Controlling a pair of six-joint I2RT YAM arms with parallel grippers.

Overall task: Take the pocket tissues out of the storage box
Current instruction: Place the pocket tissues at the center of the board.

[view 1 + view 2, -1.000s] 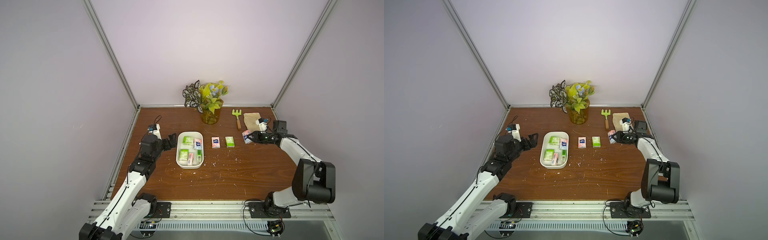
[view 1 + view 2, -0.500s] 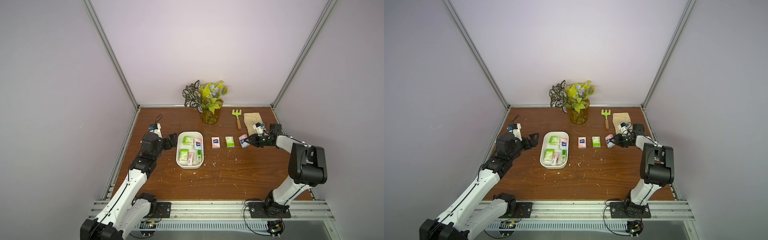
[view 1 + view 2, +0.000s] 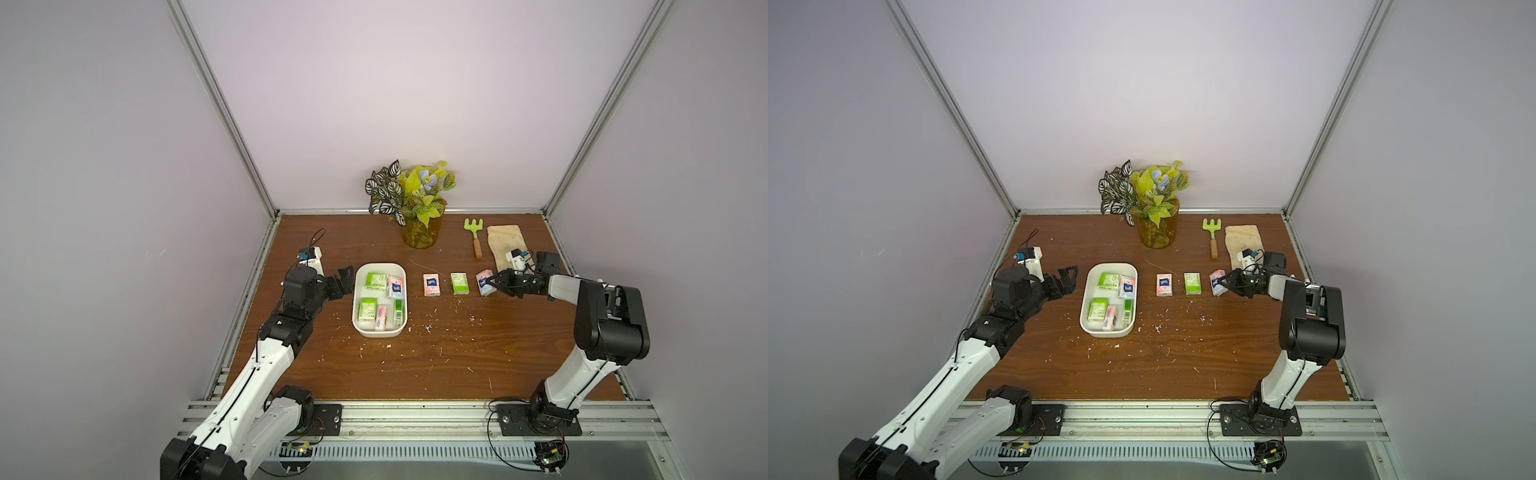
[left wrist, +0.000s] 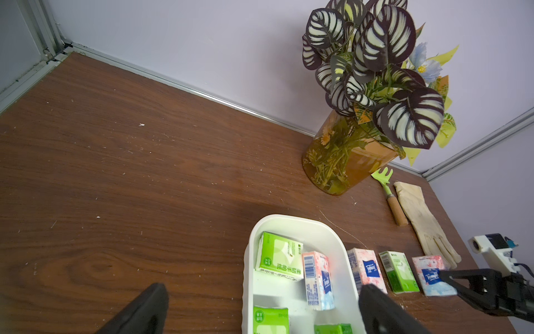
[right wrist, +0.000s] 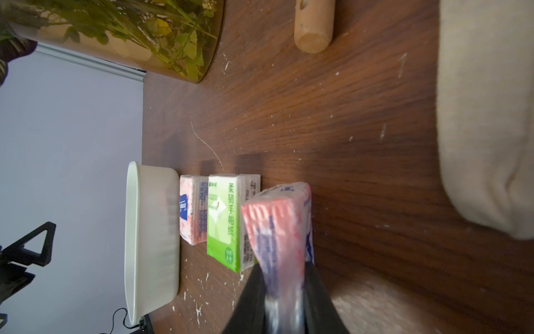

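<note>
My right gripper (image 3: 493,283) pinched shut on pink packet (image 3: 483,283), at 3 o'clock of storage box (image 3: 380,333), beside green packet (image 3: 459,283). I judge placing step; next I release. Left gripper (image 3: 344,281) wide, empty, box's 10 o'clock; five pocket tissues (image 3: 368,309) inside.

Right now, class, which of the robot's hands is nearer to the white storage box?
Left. The left hand, open, is held high above the table, left of the storage box. The right hand is across the table, beyond the green packet, shut on a pink packet.
</note>
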